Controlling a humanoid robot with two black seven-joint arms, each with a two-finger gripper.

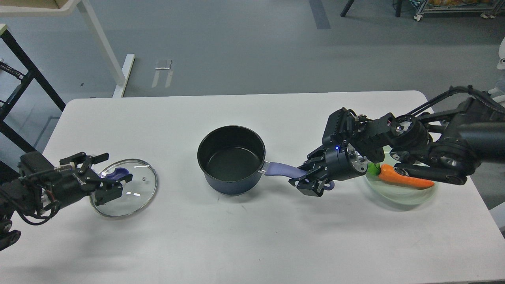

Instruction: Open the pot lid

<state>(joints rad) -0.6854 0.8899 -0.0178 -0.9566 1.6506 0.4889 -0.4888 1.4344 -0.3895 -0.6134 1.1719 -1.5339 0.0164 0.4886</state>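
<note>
While spread over the lid and pinching the pot handle, left claw and right claw above white tabletop, grey floor beyond.

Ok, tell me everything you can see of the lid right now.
The lid is a round clear glass disc with a steel rim, a flat lavender-blue knob near its middle and a small vent hole. It lies on the white table, off the pot and well to its left, seemingly flat, knob up. The left gripper is over it, fingers spread either side of the knob; whether they touch it I cannot tell. Nothing else touches the lid.
</note>
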